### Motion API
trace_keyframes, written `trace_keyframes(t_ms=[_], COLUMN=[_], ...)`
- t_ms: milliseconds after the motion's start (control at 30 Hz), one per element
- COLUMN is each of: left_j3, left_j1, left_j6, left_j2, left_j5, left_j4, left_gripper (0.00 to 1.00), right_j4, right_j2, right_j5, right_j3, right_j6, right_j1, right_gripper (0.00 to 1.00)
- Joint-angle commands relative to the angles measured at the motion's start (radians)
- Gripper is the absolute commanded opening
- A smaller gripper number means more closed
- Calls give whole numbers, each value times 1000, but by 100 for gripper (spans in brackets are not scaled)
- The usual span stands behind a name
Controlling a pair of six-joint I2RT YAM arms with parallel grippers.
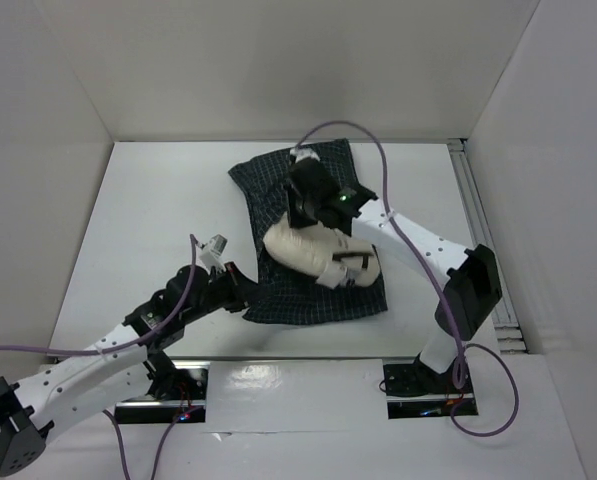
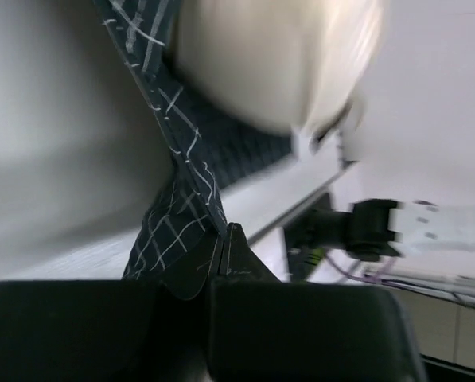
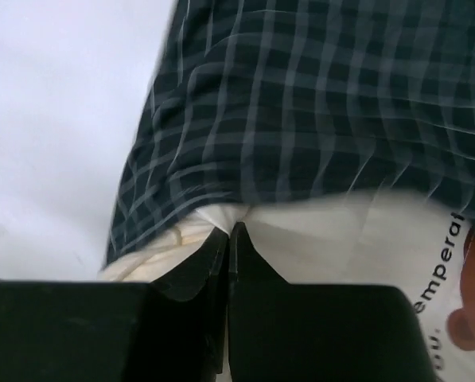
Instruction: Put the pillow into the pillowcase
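Observation:
The dark navy checked pillowcase (image 1: 313,298) is partly lifted off the white table, running from the back centre toward the front. The cream pillow (image 1: 313,250) rests on its middle, black lettering toward the front right. My right gripper (image 1: 300,212) is at the pillow's far edge; in the right wrist view it (image 3: 231,231) is shut, pinching a pucker of the pillow (image 3: 356,239) just below the pillowcase (image 3: 317,103). My left gripper (image 1: 246,290) holds the case's near left edge; in the left wrist view it (image 2: 221,235) is shut on the pillowcase (image 2: 173,223), with the pillow (image 2: 277,56) blurred above.
White walls (image 1: 68,100) enclose the table on the left, back and right. A metal rail (image 1: 476,210) runs along the right side. Purple cables (image 1: 378,160) loop over the right arm, whose base (image 2: 364,227) shows in the left wrist view.

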Motion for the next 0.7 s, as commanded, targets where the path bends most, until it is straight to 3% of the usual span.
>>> trace_keyframes(t_ms=[0, 167, 333, 467, 600, 667], left_j3=[67, 18, 38, 139, 263, 212], left_j1=[-36, -36, -36, -36, -36, -36], left_j6=[-18, -65, -75, -13, 43, 3], left_j2=[-84, -176, -236, -187, -40, -26], left_j5=[183, 209, 166, 114, 143, 202], left_j4=[22, 34, -50, -88, -110, -27], left_gripper=[0, 0, 0, 0, 0, 0], right_j4=[139, 248, 346, 299, 245, 263], right_j2=[-3, 171, 239, 249, 201, 192], right_j5=[186, 71, 9, 0, 0, 0], right_j3=[209, -59, -134, 19, 311, 329], right_j6=[-95, -29, 6, -3, -35, -35], right_j1=[-50, -41, -55, -79, -92, -80], right_gripper=[0, 0, 0, 0, 0, 0])
